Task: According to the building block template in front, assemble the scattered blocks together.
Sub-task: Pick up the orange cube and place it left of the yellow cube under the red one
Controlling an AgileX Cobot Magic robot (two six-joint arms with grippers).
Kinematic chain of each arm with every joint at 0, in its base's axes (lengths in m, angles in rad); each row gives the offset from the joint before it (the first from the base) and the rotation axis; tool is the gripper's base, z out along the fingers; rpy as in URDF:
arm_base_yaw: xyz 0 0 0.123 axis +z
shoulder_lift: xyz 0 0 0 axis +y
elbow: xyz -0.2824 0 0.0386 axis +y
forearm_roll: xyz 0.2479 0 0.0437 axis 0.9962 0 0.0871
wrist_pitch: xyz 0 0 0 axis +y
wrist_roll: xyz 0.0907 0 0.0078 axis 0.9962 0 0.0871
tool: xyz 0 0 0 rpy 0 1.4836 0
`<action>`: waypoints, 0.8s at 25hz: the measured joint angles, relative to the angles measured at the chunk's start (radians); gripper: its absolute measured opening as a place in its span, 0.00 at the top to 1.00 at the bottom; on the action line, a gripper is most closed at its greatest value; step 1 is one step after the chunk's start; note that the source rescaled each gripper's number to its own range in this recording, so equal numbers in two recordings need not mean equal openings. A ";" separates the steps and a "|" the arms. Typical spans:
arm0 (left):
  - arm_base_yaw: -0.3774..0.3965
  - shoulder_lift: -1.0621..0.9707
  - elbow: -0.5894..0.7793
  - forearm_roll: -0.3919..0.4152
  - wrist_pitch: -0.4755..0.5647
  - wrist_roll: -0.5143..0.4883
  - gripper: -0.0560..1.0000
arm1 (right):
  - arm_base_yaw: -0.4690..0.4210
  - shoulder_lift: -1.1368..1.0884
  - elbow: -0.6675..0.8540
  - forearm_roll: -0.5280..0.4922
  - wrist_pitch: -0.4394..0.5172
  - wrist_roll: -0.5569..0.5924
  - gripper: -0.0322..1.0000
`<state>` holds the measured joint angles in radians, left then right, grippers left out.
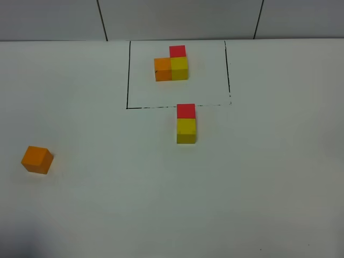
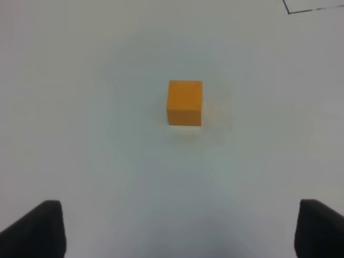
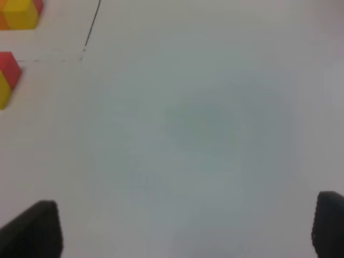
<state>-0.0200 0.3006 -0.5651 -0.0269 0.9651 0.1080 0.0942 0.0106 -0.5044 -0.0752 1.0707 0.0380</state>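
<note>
The building block template (image 1: 172,64) is an L of orange, yellow and red cubes inside a black outlined rectangle at the back. Just in front of that rectangle, a loose red block (image 1: 186,111) touches a loose yellow block (image 1: 186,130) in a line. The loose orange block (image 1: 37,159) lies alone at the far left. Neither gripper shows in the exterior high view. In the left wrist view my left gripper (image 2: 180,230) is open, with the orange block (image 2: 185,102) ahead of it and apart. My right gripper (image 3: 181,227) is open over bare table, with the red block (image 3: 8,67) off to one side.
The black outline (image 1: 128,75) of the rectangle is drawn on the white table (image 1: 258,177), with a dashed front line. A grey panelled wall (image 1: 177,19) stands behind the table's far edge. A corner of the outline (image 2: 290,9) shows in the left wrist view.
</note>
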 joint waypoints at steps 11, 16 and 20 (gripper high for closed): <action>0.000 0.854 -0.278 0.007 -0.062 -0.019 0.01 | 0.000 0.000 0.000 0.000 0.000 0.000 0.17; 0.000 1.100 -0.328 -0.012 -0.081 -0.016 0.01 | 0.000 0.000 0.000 0.000 0.000 0.000 0.20; 0.000 1.185 -0.330 -0.013 -0.142 -0.009 0.02 | 0.000 0.000 0.000 0.000 0.000 0.000 0.21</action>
<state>-0.0200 1.4858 -0.8952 -0.0397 0.8233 0.0993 0.0942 0.0106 -0.5041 -0.0752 1.0707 0.0380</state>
